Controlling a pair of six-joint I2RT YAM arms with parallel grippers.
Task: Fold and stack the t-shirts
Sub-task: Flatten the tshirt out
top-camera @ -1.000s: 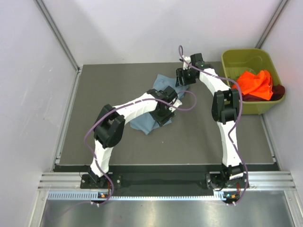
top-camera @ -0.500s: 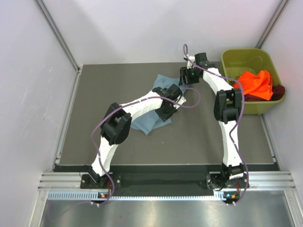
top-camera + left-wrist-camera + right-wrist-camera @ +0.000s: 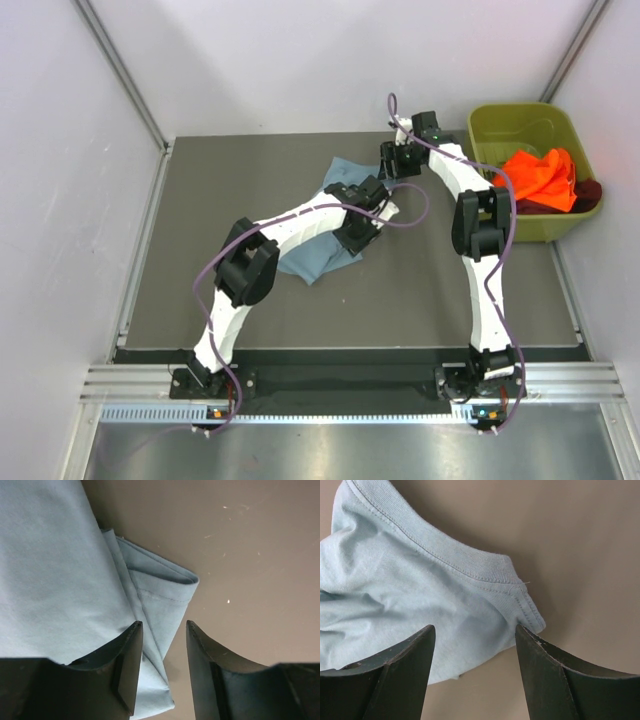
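Left jaws, spread, have the blue-grey t-shirt's (image 3: pixel 60 570) folded sleeve between them; right jaws, spread wider, frame its collar above the worktop (image 3: pixel 260 555).

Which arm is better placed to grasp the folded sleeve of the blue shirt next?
Left. The open left pincer hangs directly over the folded sleeve; the right pincer, also open, is over the collar instead.

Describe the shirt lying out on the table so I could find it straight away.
On the dark grey table, a little beyond its middle, the blue-grey shirt lies loosely bunched. It alone lies on the table. Its dusty colour is dull beside the orange shirt and the maroon shirt, both heaped in the olive-green bin at the far right corner.
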